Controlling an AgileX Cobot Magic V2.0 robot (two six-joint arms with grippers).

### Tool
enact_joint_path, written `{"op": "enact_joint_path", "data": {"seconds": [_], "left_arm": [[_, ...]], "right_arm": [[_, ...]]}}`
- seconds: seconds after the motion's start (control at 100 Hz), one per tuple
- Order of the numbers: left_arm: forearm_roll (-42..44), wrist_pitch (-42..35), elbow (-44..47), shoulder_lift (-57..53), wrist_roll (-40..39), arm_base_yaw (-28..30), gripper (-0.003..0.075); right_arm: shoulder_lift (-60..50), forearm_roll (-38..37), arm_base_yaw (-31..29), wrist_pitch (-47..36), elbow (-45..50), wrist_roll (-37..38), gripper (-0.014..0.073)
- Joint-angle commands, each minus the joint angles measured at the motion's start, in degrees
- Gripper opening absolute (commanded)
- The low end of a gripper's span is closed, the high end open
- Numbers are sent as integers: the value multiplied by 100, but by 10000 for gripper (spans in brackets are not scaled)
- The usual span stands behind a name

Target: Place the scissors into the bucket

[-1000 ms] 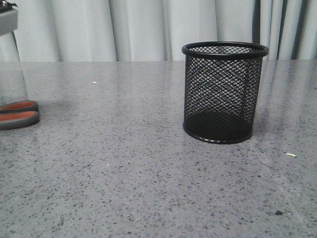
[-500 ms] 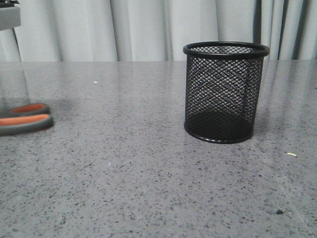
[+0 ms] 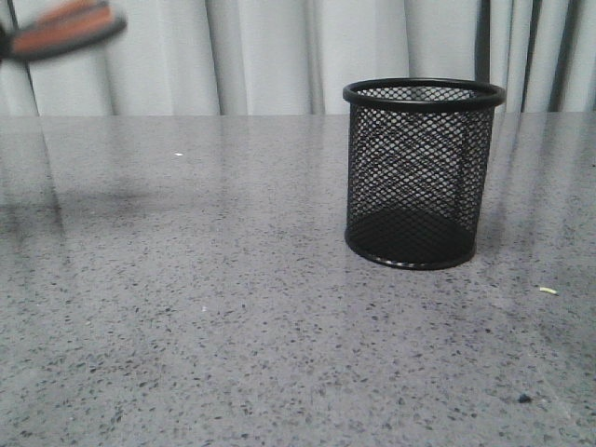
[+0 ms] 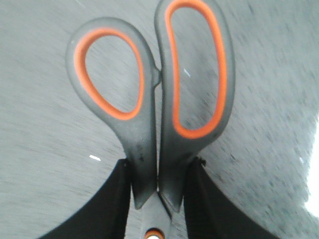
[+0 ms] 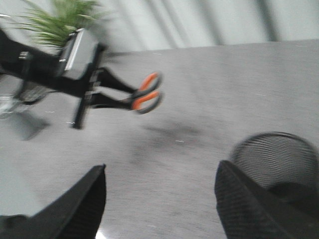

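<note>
We judge the task about half done: the scissors with dark grey handle loops lined in orange [image 4: 159, 99] are off the grey speckled counter [image 3: 233, 326] and in the air, and what is left is to carry them across to the black wire-mesh cylindrical bucket [image 3: 424, 172] and let them down inside. In the front view the handles show blurred near the upper left corner, in front of the pale curtain [image 3: 261, 56], well apart from the bucket, which stands upright on the counter right of centre.

The left gripper [image 4: 158, 199] is clamped on the scissors: in the left wrist view its two black fingers [image 4: 112, 209] press either side of the handle shanks just above the orange-red pivot, the loops pointing away from the wrist. The blades are hidden from that view. The right wrist view shows the same hold from across the counter, the handles sticking out beyond the left arm, clear of the surface.

The right gripper [image 5: 159, 204] hangs above the counter near the bucket with its fingers spread wide and nothing between them.

Through the mesh we see only the dark base ring, so the bucket looks empty. A small pale scrap [image 3: 548, 291] lies on the counter to its right.
</note>
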Motion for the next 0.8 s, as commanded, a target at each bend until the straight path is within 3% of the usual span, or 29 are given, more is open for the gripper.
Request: {"op": "enact_joint_path", "data": {"seconds": [0.0, 0.34, 0.68, 0.73, 0.79], "left_arm": [[-457, -487, -157, -593, -52, -297, -19], [-445, -1081, -157, -1380, -52, -2082, -19], [-445, -1133, -157, -1417, -52, -2532, -19], [-445, -1133, -157, -1429, -52, -2532, -19], [-445, -1137, -157, -1429, -52, -2532, -19]], "right_arm": [[279, 1188, 190, -440, -245, -823, 426], [2029, 1554, 641, 312, -1374, -1227, 428], [3353, 1543, 1646, -287, -2365, -1267, 422], [3491, 1556, 1707, -335, -2445, -1267, 376], [3624, 1556, 1750, -309, -2523, -1267, 214]]}}
